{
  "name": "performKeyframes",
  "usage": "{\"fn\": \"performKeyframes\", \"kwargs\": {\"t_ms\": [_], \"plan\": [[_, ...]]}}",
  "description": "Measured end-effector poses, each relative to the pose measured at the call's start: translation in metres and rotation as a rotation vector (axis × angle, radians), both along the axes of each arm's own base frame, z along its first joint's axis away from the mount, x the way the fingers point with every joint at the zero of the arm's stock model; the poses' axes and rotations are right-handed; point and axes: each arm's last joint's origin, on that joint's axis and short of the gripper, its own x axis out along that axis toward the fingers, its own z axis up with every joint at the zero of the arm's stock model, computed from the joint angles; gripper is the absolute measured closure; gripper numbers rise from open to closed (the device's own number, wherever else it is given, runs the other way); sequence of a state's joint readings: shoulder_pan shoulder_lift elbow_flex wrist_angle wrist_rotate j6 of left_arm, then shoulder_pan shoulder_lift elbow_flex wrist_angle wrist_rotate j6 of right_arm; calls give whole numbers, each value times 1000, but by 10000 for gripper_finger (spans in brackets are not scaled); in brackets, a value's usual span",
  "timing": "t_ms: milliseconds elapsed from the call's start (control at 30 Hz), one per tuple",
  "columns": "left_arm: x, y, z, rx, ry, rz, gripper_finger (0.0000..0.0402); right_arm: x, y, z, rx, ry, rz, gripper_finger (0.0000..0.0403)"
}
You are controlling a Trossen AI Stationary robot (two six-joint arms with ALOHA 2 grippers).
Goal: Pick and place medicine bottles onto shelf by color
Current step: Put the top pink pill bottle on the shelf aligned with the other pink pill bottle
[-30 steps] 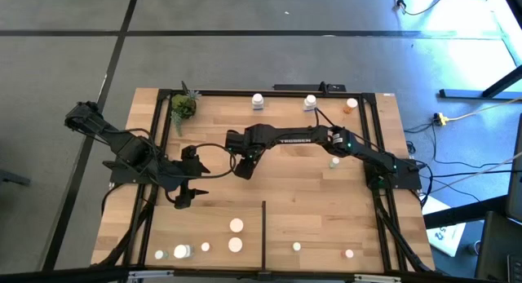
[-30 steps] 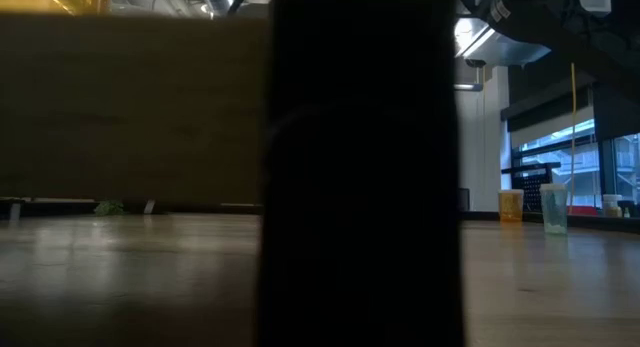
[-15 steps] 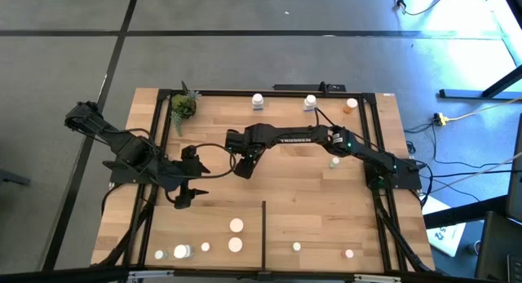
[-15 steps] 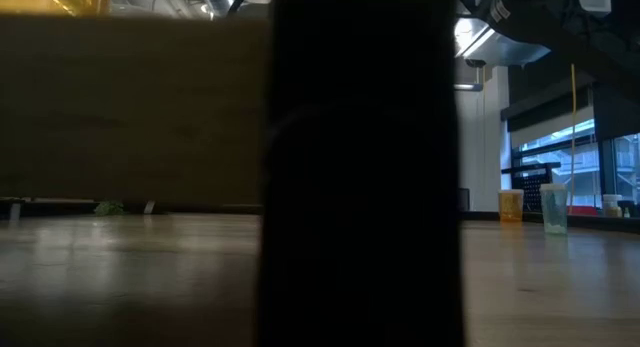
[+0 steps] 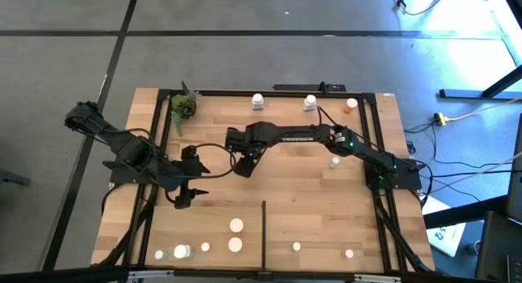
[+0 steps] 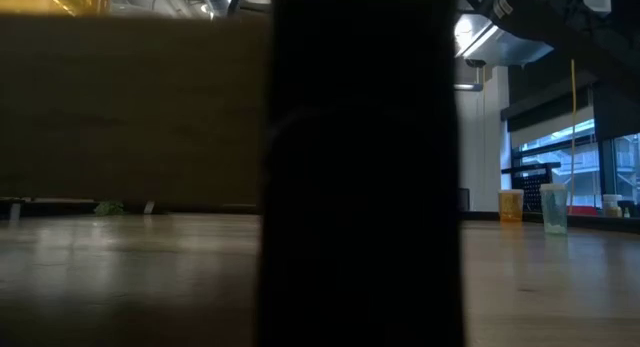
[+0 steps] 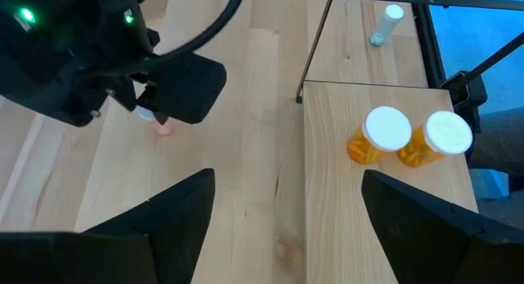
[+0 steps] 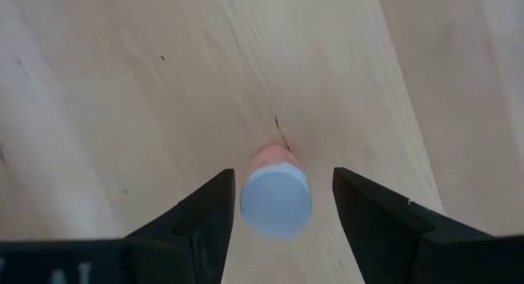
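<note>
High view: the right claw [image 5: 243, 165] was stretched out over mid-counter, pointing down onto the light-wood table top. The left claw [image 5: 186, 197] hung idle nearer the left side, well apart from any bottle. Standing bottles showed along the far edge, two white ones [image 5: 258, 99] and an orange one [image 5: 351, 105], and more stood on both sides of the black divider strip [image 5: 263, 232] along the near edge. A small potted plant [image 5: 183, 106] sat at the far left corner.

Low view: a dark upright mass [image 6: 362, 167] blocked the middle; no claw could be told, but an orange bottle and a pale green one showed at the right.

Left wrist view: the left claw's fingers [image 7: 176, 214] were spread with nothing between them. Two orange bottles [image 7: 408, 140] with white caps stood touching on a raised board, and the right arm's wrist sat over a small pinkish bottle [image 7: 164, 128].

Right wrist view: the right claw stood released, one finger [image 8: 214, 214] on each side of a pale-orange bottle [image 8: 275, 198] with a pale cap, the bottle upright on the wood. I saw gaps on both sides, so no grip.

Judgement: the step in hand was drawing the open claw away from this bottle. Next calls for lifting the claw clear and moving off, leaving the bottle where it stands.
</note>
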State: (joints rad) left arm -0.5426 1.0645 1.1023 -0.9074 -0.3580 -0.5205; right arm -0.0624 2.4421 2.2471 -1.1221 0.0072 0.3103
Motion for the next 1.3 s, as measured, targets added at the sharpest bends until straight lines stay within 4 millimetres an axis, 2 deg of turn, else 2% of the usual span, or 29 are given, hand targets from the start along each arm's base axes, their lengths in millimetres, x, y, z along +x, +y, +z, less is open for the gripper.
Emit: {"fn": "performKeyframes", "kwargs": {"t_ms": [333,600,767,933,1133,1300], "plan": [[0,0,0,0,0,0,99,-4,1,18,-3,-30,0,194],[-2,1,-1,13,21,0,99,-16,4,33,-16,14,-22,194],[-2,1,-2,17,26,1,99,-25,14,63,-118,-36,-19,194],[-2,2,-2,33,20,18,99,-45,32,104,-187,-85,22,194],[-2,2,-2,13,22,41,99,-83,71,154,-372,-139,31,194],[-1,2,-2,21,6,68,99,-112,107,184,-442,-206,74,194]]}}
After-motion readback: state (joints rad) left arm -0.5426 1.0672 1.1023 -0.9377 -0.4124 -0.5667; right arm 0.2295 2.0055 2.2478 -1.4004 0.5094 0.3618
